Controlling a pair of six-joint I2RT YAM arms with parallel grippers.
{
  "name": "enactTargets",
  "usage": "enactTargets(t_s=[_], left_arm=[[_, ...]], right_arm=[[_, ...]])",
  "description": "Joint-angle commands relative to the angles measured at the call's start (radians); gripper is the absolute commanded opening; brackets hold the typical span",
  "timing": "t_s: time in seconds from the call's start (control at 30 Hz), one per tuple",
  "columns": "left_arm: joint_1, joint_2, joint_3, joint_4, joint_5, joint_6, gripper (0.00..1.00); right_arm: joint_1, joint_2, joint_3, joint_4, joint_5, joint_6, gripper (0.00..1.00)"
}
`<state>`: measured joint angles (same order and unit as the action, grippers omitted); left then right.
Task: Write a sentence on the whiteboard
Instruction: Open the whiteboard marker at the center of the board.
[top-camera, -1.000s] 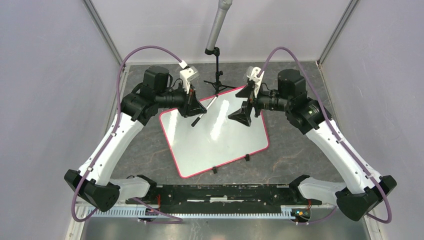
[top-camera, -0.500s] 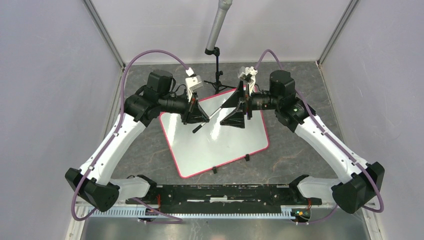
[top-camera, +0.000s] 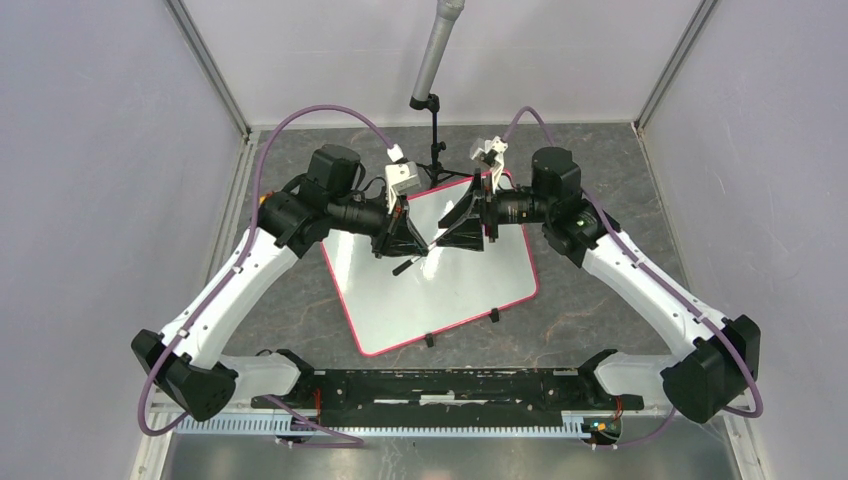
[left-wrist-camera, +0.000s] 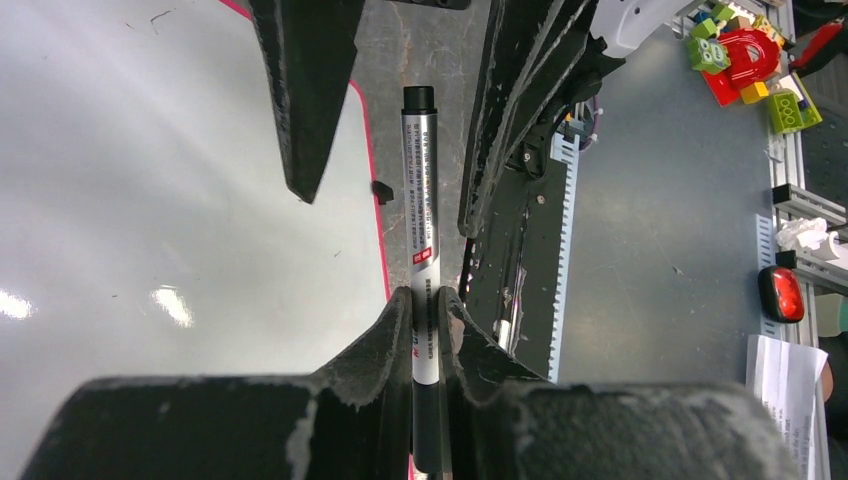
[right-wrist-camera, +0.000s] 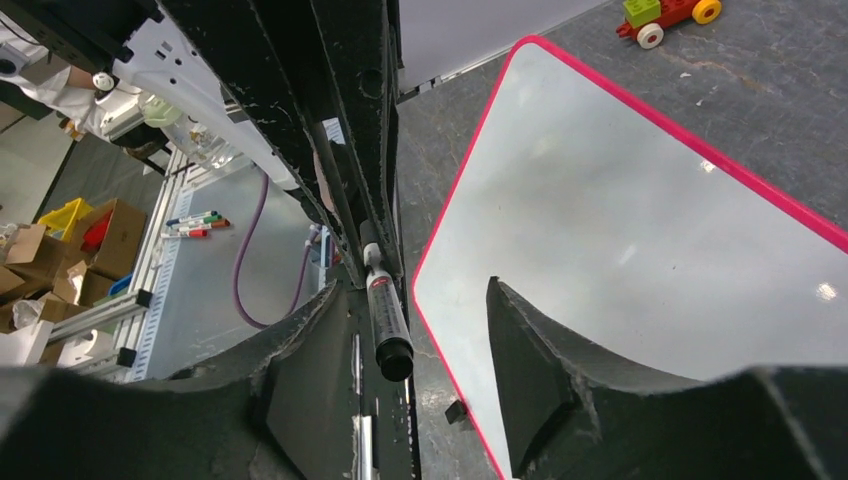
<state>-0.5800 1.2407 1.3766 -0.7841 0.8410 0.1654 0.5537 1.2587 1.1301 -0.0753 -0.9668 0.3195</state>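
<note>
From above, the whiteboard (top-camera: 440, 300) lies askew on the dark surface (top-camera: 570, 330), toward its far edge, with small black clips (top-camera: 494, 316) on its near rim. Both arms meet over the board's far half. There the left fingers (top-camera: 405, 235) and right fingers (top-camera: 462, 228) read only as two black wedges tip to tip, with the marker (top-camera: 403, 268) a thin stick poking out beneath them. The left wrist view settles the grip: the left fingers are clamped on the marker's silver barrel, low on its length. Its black end points away toward the right fingers, which stand parted on either side of that end with a gap showing on both sides. The right wrist view shows the same end from the other side, lying between the spread right fingers and closer to one of them; whether it touches that finger cannot be told. This view alone shows a toy brick vehicle (right-wrist-camera: 665, 15) on the surface beyond the board's corner. The print on the barrel is too small to read, and the marker's other end pokes out past the left fingers.
</note>
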Motion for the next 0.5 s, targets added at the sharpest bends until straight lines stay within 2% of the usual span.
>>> enactTargets(t_s=[0.0, 0.13, 0.27, 0.3, 0.33, 0.37, 0.4, 0.43, 0.47], left_arm=[[-0.005, 0.011, 0.017, 0.005, 0.001, 0.051, 0.02], [-0.01, 0.012, 0.01, 0.005, 0.001, 0.055, 0.02], [-0.01, 0.012, 0.007, -0.001, -0.008, 0.059, 0.03], [-0.01, 0.013, 0.014, -0.014, -0.009, 0.067, 0.09], [-0.009, 0.015, 0.026, -0.041, -0.008, 0.084, 0.22], [-0.007, 0.014, 0.038, -0.061, -0.009, 0.096, 0.37], [-0.004, 0.009, 0.041, -0.076, -0.017, 0.103, 0.59], [-0.004, -0.001, 0.037, -0.08, -0.037, 0.106, 0.7], [-0.001, -0.011, 0.027, -0.08, -0.053, 0.108, 0.77]], right_arm=[[0.014, 0.007, -0.012, 0.023, 0.0, -0.017, 0.54], [0.014, 0.011, -0.005, 0.027, 0.0, -0.017, 0.37], [0.015, 0.011, -0.003, 0.043, -0.013, -0.001, 0.01], [0.012, 0.013, 0.002, 0.039, -0.013, -0.003, 0.0], [0.009, 0.012, 0.006, 0.035, -0.014, -0.007, 0.0], [0.002, 0.009, 0.009, 0.029, -0.013, -0.012, 0.0], [-0.007, 0.006, 0.008, 0.028, -0.01, -0.01, 0.0], [-0.02, 0.003, 0.007, 0.032, -0.006, -0.004, 0.0], [-0.031, -0.003, 0.004, 0.043, -0.006, 0.009, 0.0]])
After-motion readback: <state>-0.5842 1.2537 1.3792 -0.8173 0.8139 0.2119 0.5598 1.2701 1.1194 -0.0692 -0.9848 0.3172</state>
